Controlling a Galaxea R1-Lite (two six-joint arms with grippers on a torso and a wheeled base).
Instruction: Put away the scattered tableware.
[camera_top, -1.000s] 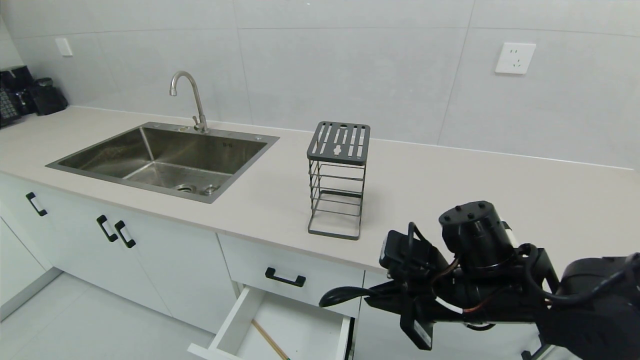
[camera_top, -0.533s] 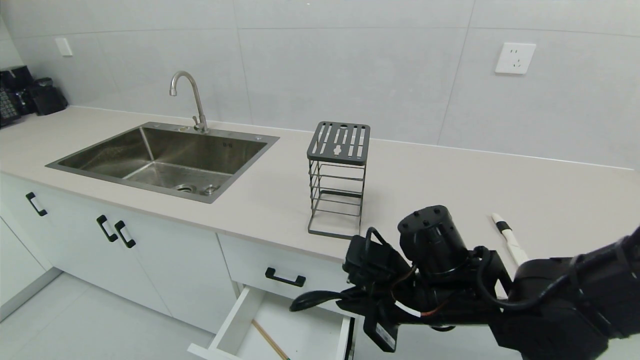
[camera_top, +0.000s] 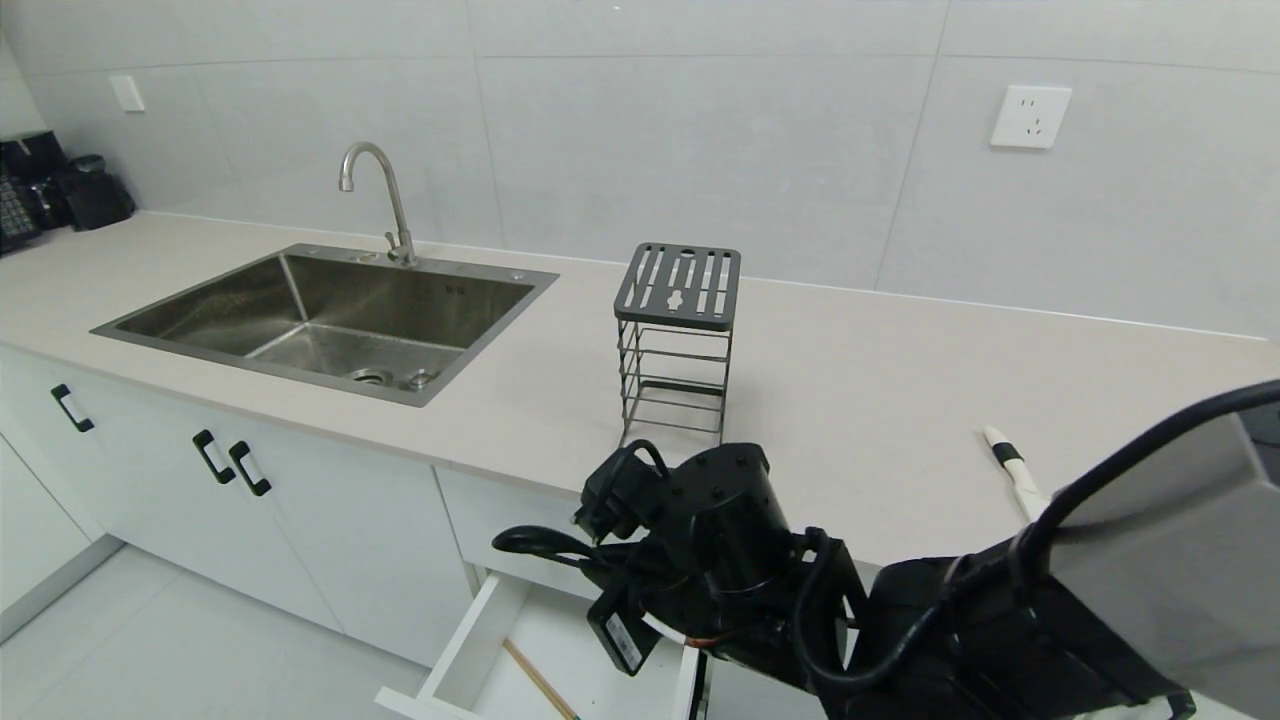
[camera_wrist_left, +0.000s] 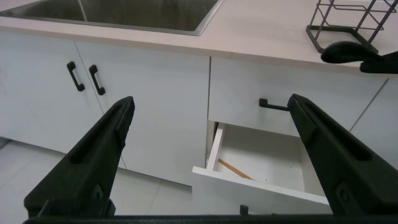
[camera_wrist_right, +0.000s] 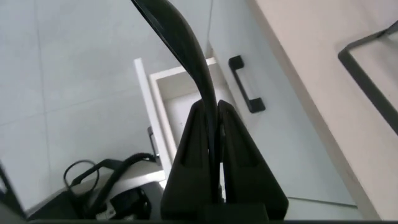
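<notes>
We see the pale countertop (camera_top: 850, 380) bearing a dark wire rack (camera_top: 675, 360) just beyond our right claw (camera_wrist_right: 211, 115), a steel sink (camera_top: 400, 300) set into it farther to the claw's left, a white utensil (camera_top: 1012, 470) with a black band lying well to its right, and dark appliances (camera_top: 60, 190) far off left.

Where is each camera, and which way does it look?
Head view: on the head, looking forward and down at counter, sink, rack; right arm holds a spoon.
Left wrist view: on the left wrist, facing the cupboards and open drawer; the open left end effector shows.
Right wrist view: on the right wrist, looking down at the drawer; the right end effector grips the spoon.
Shared: all three see drawer and spoon.
</notes>
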